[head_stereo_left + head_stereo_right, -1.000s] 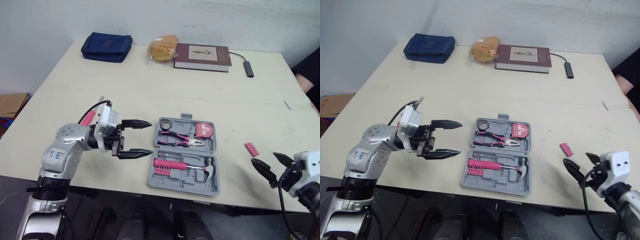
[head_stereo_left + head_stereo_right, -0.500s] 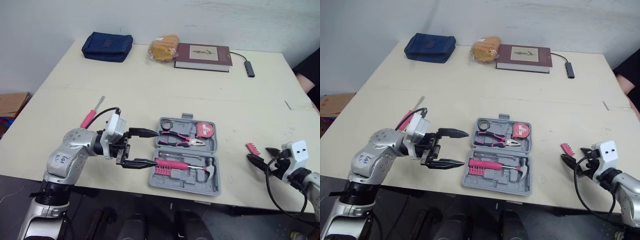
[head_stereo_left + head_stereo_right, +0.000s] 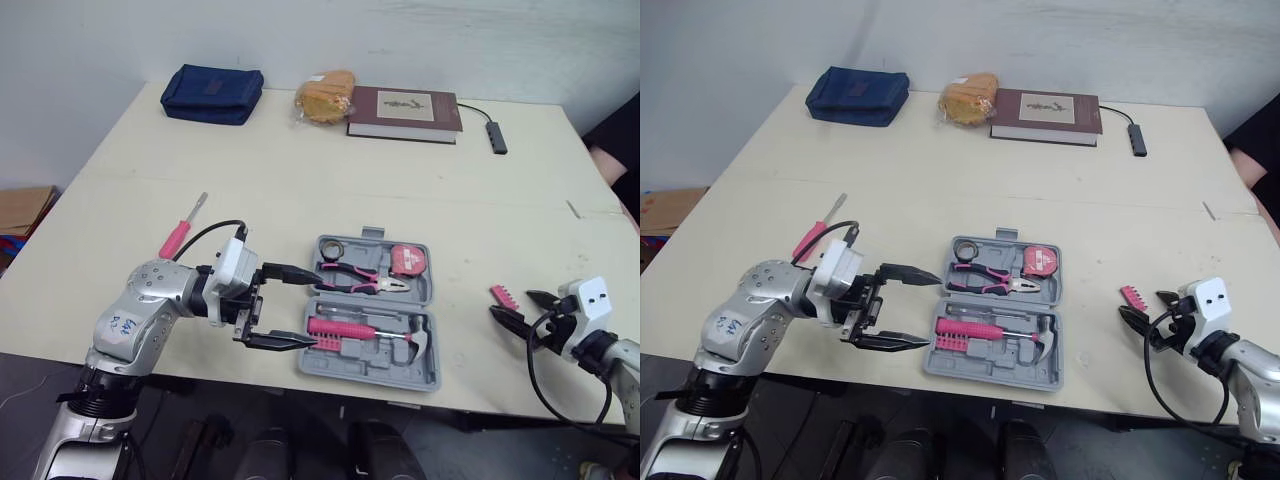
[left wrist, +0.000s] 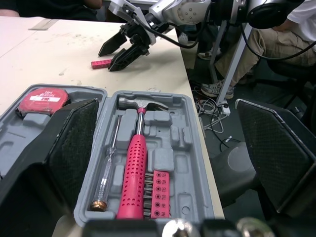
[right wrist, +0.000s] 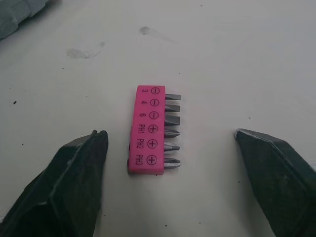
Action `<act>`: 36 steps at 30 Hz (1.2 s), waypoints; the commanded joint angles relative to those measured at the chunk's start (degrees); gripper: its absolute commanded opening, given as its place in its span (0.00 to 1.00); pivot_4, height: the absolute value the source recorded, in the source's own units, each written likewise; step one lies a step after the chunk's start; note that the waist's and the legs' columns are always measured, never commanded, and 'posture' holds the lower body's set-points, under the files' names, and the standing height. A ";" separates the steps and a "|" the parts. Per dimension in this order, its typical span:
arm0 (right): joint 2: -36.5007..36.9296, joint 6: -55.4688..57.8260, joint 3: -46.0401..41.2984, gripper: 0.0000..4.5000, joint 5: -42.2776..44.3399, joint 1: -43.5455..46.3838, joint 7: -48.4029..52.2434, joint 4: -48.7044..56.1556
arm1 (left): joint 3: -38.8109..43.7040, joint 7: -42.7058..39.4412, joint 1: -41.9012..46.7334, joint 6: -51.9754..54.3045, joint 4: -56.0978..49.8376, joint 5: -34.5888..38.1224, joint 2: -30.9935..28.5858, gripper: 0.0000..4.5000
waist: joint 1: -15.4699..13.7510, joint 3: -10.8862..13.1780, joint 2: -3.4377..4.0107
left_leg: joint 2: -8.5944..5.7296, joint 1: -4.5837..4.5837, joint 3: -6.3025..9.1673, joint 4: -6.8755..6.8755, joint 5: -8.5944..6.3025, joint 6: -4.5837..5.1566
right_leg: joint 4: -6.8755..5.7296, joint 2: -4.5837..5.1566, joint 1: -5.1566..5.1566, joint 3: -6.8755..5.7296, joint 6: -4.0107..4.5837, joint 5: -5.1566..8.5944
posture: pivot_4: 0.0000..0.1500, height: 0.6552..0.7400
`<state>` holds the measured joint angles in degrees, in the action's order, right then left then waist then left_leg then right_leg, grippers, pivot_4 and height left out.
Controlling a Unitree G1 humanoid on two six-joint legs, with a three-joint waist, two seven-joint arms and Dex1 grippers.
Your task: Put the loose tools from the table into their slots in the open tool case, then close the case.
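Observation:
The grey tool case [image 3: 432, 330] lies open and flat near the table's front edge, holding a pink-handled hammer [image 4: 134, 168], pliers [image 3: 362, 281], a tape measure [image 3: 405, 260] and a bit strip. My left gripper [image 3: 315, 308] is open, with its fingers reaching over the case's left edge. A loose pink-handled screwdriver [image 3: 183, 228] lies on the table behind my left arm. At the right, a loose pink bit holder [image 5: 148, 131] lies on the table between the spread fingers of my open right gripper [image 3: 513, 305], untouched.
Along the table's far edge lie a blue pouch [image 3: 214, 93], a bagged bread roll [image 3: 323, 96], a brown book [image 3: 404, 113] and a small cable adapter [image 3: 498, 138]. A person sits at the far right [image 3: 615, 150]. The case lies close to the front table edge.
My left gripper has moved right, from beside the case to over its left edge, uncovering the screwdriver. My right gripper has moved forward up to the pink bit holder.

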<state>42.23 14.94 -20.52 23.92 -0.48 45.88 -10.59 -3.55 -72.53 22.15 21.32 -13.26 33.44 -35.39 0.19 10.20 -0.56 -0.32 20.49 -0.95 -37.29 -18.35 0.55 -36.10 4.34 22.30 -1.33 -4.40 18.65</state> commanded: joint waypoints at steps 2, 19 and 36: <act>-0.67 -1.38 2.69 0.58 -2.32 -1.07 1.76 -1.66 | -1.11 0.37 -0.24 1.00 -3.95 1.59 0.77 1.00 | -0.06 0.00 -0.01 | 0.00 0.00 0.01 -0.02 0.00 0.00 | -0.01 0.00 0.00 0.00 0.00 0.00 | 1.00 1.00; 8.09 8.26 -2.38 0.17 3.54 -4.93 3.77 27.37 | -1.25 -1.61 -1.33 -3.63 -3.69 0.75 1.39 1.00 | -0.02 0.13 0.27 | 0.00 -0.23 0.14 0.04 -0.13 0.13 | 0.32 0.06 -0.41 -0.14 -0.03 -0.02 | 1.00 1.00; 15.37 44.53 32.13 0.17 15.85 22.31 1.73 58.16 | -2.72 -11.42 -3.28 -12.73 3.01 -3.13 -2.47 1.00 | -0.21 0.15 0.22 | 0.00 0.83 0.46 -0.25 0.02 -0.12 | 0.47 0.16 0.35 -0.49 -0.02 -0.03 | 1.00 1.00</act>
<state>57.95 56.16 6.87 40.22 18.41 48.05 45.19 -6.93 -84.14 19.49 8.65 -8.24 29.87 -37.16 -0.02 10.35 -0.35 -0.32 21.33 -0.48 -37.54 -18.33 0.43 -35.62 4.51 22.65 -1.84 -4.42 18.62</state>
